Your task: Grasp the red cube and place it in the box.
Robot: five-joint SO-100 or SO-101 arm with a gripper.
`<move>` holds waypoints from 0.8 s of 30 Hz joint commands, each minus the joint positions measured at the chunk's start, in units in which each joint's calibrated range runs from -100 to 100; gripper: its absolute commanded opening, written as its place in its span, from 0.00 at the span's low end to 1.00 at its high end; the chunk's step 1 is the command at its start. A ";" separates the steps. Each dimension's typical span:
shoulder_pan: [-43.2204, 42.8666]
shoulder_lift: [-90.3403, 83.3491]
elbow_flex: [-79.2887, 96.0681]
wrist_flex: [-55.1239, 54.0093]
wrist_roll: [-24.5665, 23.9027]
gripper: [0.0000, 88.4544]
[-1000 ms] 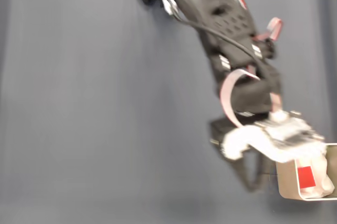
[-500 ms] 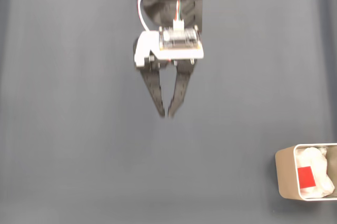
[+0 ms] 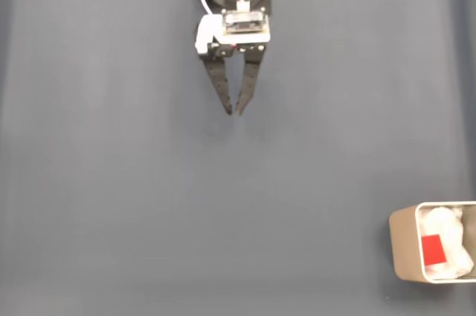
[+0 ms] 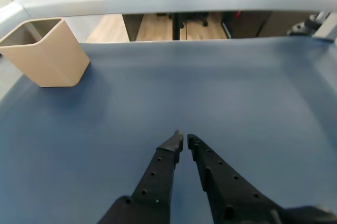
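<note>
**One red cube in the box, end effector up at the far edge**

One red cube (image 3: 433,249), and there it sits in the fixed view, inside the box (image 3: 402,245) at the lower right corner of the picture, lying on the white wadding (image 3: 447,228) that bunches up around it. The box has thin pale beige walls and rounded corners, and its right side runs off the frame edge. In the wrist view the box (image 4: 47,58) shows at the upper left as a plain beige wall standing on the blue surface; only part of its inside can be seen from there.

Now to the end effector (image 3: 235,112): it hangs near the top centre of the fixed view, well apart from the box, black fingers pointing down the picture. The tips are nearly together, just a thin gap between them, and nothing is held. The wrist view agrees, end effector (image 4: 183,140) tips almost meeting over bare worktop (image 4: 237,92).

A white housing (image 3: 210,33) and a small circuit board (image 3: 244,23) ride on top of the arm. No readable writing anywhere.
</note>
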State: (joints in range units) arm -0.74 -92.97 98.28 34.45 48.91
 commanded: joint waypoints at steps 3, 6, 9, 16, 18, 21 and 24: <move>-2.03 -5.47 1.54 15.55 -2.00 0.00; -1.89 -7.03 1.54 24.24 -1.76 0.00; -0.82 -7.03 1.54 30.14 -0.98 0.00; -0.18 -7.03 1.54 38.34 -0.93 0.00; -0.18 -7.03 1.54 40.47 -0.54 0.00; -0.18 -7.03 1.54 41.37 -0.39 0.00; -0.18 -7.03 1.54 41.37 -0.29 0.00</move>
State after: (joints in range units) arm -1.26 -100.00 99.37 74.62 48.13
